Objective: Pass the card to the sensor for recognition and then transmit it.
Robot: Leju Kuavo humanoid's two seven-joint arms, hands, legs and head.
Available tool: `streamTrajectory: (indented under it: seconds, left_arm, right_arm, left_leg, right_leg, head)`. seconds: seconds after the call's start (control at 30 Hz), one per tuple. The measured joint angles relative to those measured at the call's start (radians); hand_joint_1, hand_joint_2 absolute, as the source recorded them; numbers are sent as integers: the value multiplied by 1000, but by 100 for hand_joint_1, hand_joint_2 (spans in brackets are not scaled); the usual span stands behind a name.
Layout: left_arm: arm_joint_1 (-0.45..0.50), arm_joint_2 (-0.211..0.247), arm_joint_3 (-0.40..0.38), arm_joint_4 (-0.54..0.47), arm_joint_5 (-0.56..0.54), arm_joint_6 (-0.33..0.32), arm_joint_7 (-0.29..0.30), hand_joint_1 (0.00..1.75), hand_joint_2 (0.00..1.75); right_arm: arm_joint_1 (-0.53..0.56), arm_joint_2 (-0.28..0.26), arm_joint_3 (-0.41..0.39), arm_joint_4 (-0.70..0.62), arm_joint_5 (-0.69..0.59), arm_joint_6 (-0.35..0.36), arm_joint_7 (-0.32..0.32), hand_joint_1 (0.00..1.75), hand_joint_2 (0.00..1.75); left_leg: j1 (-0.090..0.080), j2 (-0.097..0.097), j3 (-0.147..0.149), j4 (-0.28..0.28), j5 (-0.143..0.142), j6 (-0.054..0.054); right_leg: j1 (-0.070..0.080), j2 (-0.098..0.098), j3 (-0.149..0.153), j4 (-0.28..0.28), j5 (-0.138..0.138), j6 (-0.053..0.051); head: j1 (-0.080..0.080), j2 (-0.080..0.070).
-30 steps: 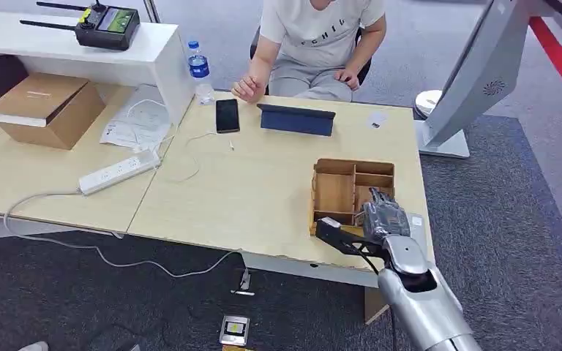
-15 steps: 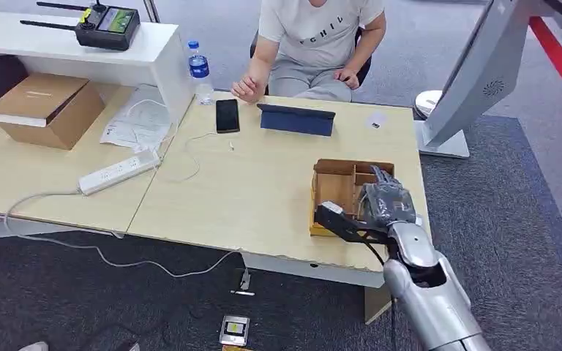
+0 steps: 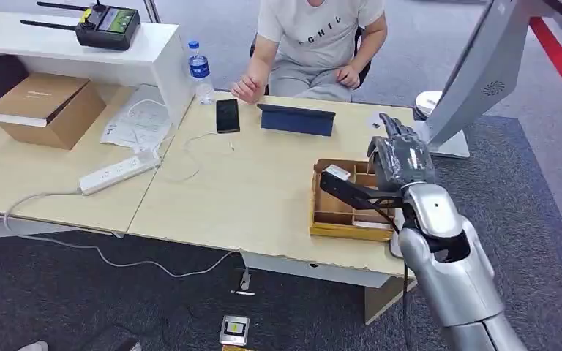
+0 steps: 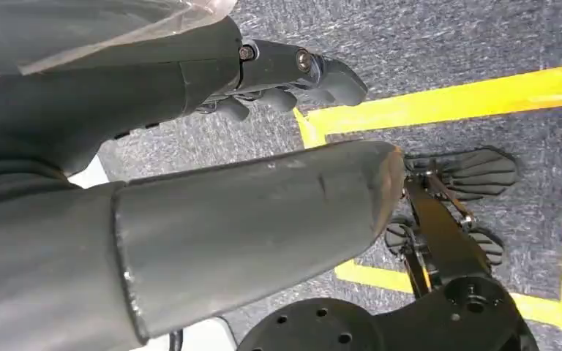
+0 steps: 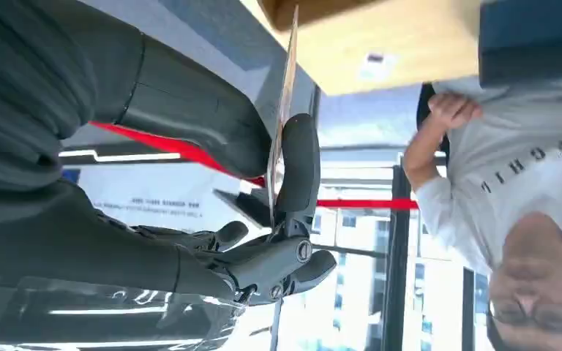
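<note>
Your robot's right hand [image 3: 401,157] hangs above the far right of the table [image 3: 263,197], over the wooden tray [image 3: 334,218]. The right wrist view shows the card [image 5: 285,102] edge-on, pinched between the thick thumb and a dark finger [image 5: 298,164], its long axis running out past the fingertips. You can read the pale device as the likely reader: from the hand it lies at about six o'clock, just right of the tray, partly under the right arm. The right arm is the nearer one. The left hand [image 4: 190,190] hangs low over the grey floor, holding nothing, its fingers nearly straight; you cannot tell more of its state.

Against half a second ago, the right hand has risen from low in the tray near the table's front edge and travelled toward twelve o'clock, so that it now stands by the tray's far rim. Tray, device and phone [image 3: 227,115] have not moved.
</note>
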Motion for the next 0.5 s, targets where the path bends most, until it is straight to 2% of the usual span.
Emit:
streamTrajectory:
  seconds: [0.13,0.5]
  left_arm:
    - [-4,0,-9,0,-6,0,-7,0,0]
    - [-3,0,-19,0,-11,0,-10,0,0]
  right_arm:
    - [-73,19,18,16,11,-4,-11,175,175]
    - [-109,37,43,51,24,-19,-22,175,175]
  left_leg:
    - [0,1,0,0,0,0]
    - [0,0,-1,0,0,0]
  right_leg:
    - [1,0,0,0,0,0]
    - [1,0,0,0,0,0]
  head:
    - [0,0]
    - [0,0]
